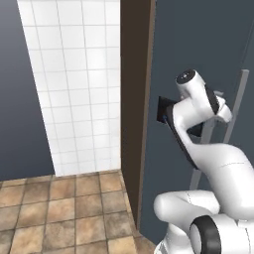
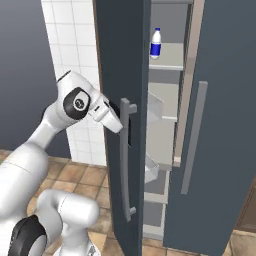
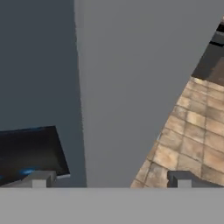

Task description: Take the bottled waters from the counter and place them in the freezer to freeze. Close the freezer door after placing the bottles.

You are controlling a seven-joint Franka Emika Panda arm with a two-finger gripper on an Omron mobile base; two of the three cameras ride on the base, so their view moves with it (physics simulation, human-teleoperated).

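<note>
White arm links rise closest to me, bending up toward the freezer door (image 2: 117, 65), a tall slate blue-grey panel standing partly ajar. Up at the hand, the gripper (image 3: 111, 178) is spread wide and grasps nothing; its two dark fingertips (image 3: 40, 178) sit apart right against the door's outer face, beside the small dark control display (image 1: 163, 110). A grey bar handle (image 2: 125, 157) runs down the door's near edge, just right of the hand. Through the gap, the freezer (image 2: 167, 100) shows pale grey shelves and a white bin. Farther in, on an upper shelf, one bottled water (image 2: 156, 43) stands upright with its blue label band. Brown floor tiles (image 1: 64, 208) and a white tiled wall (image 1: 79, 84) lie off to the left.
</note>
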